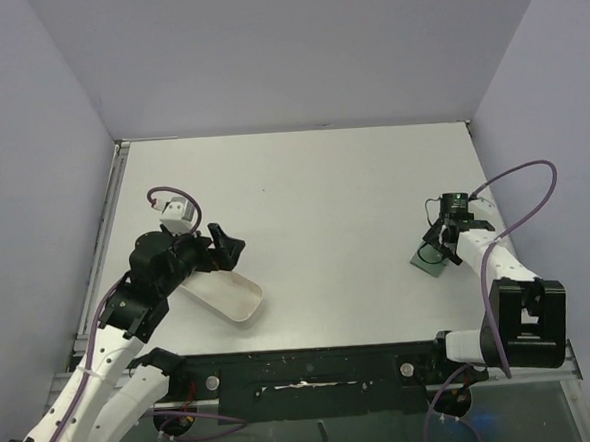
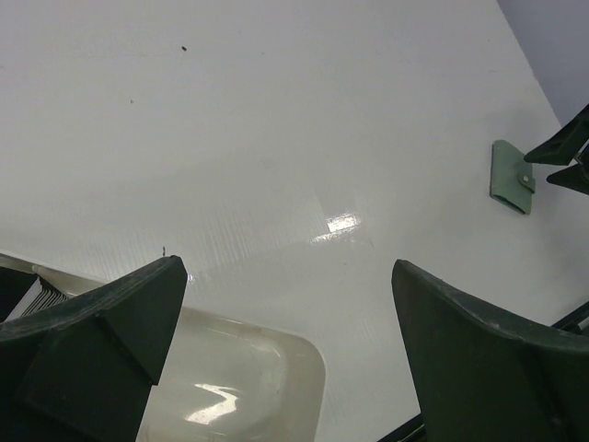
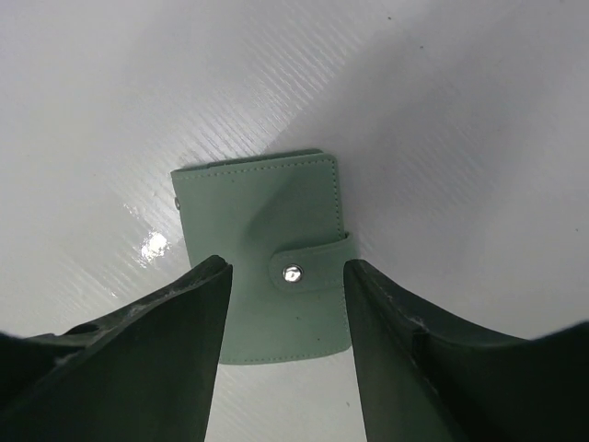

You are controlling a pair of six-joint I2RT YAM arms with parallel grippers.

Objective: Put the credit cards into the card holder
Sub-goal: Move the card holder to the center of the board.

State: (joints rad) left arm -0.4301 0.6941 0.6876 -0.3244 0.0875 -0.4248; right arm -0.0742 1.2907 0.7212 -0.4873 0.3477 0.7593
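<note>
The card holder [image 3: 262,216], sage green and folded shut with its snap tab fastened, lies flat on the white table at the right [image 1: 429,262]. It also shows small in the left wrist view [image 2: 512,177]. My right gripper [image 3: 287,276] is half open and hangs just over the holder's near half, one finger on each side [image 1: 443,244]. My left gripper [image 2: 287,272] is open and empty, above the white tray [image 1: 226,247]. The credit cards are not plainly in view. A thin striped edge [image 2: 41,293] shows behind my left finger, and I cannot tell what it is.
A white oblong plastic tray [image 1: 230,297] lies at the left under my left gripper, and its rounded corner shows in the left wrist view [image 2: 304,364]. Grey walls enclose the table on the far, left and right sides. The black arm mount runs along the near edge.
</note>
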